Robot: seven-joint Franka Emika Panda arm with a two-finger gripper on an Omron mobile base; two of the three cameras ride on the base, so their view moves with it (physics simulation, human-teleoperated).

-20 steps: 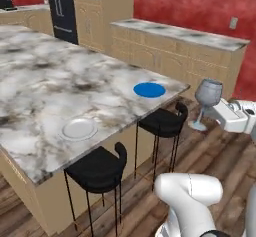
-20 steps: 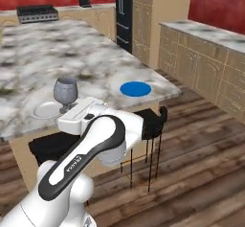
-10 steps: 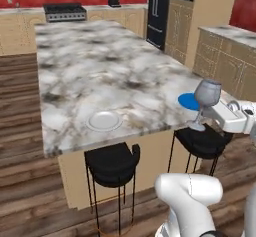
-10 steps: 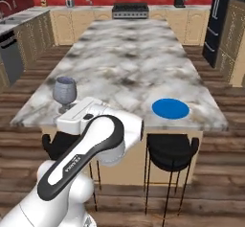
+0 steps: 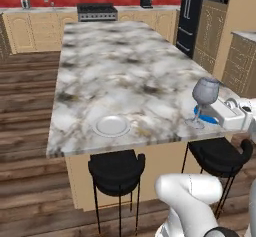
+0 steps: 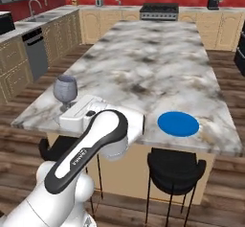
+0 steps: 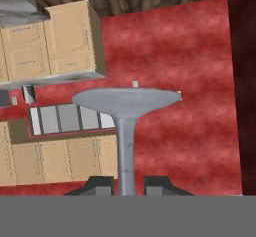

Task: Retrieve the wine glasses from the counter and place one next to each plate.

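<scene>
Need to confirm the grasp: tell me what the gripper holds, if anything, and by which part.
The gripper holds one wine glass by its thin stem, just between the finger tips, with the round foot beyond them.

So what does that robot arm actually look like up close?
The arm is glossy white, built of rounded tube-like segments with dark grey bands at the joints and small white lettering on a dark panel along one link. Its hand is a boxy white block. The gripper ends in two small dark fingers. No loose cables show.
</scene>
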